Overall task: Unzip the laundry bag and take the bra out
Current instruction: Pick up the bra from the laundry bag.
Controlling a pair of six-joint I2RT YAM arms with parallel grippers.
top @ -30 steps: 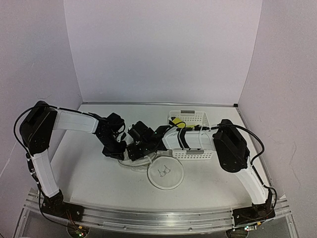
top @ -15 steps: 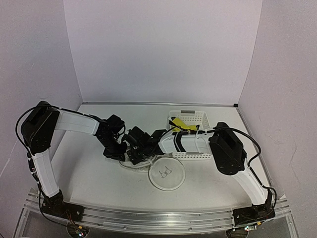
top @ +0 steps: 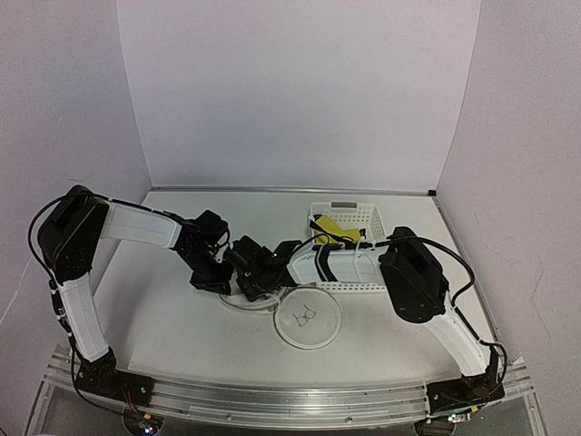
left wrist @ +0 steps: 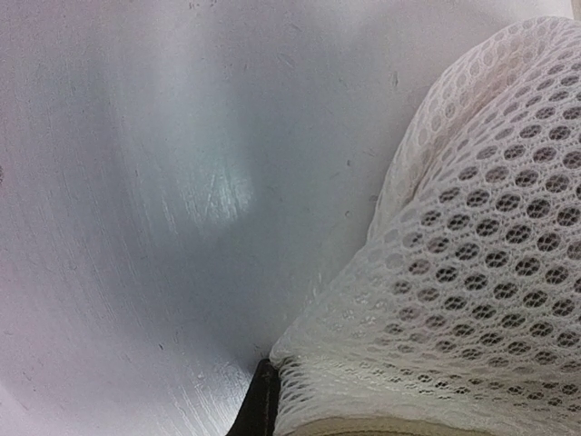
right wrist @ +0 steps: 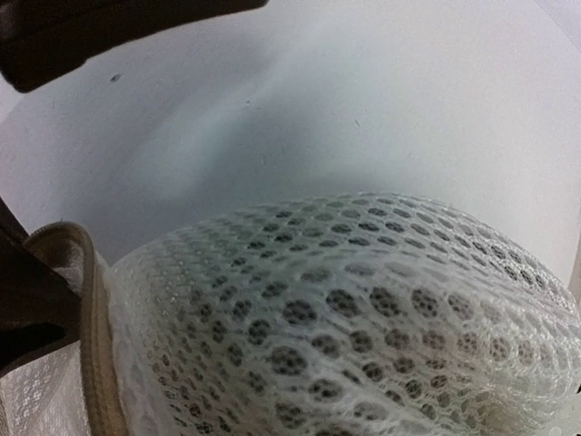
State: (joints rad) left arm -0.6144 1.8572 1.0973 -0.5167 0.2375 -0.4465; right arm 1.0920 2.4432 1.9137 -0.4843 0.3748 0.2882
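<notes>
Lab test cell: plain white walls (top: 300, 91), white table (top: 182, 331), aluminium mounting rail (top: 272, 396)

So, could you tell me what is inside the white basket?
A yellow cloth lies at the far end of the basket; the right arm covers the near part, so anything there is hidden.

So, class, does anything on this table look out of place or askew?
Yes. The laundry bag looks lopsided: its round face lies flat, but mesh at one edge is drawn out under the left pincer and right pincer.
</notes>
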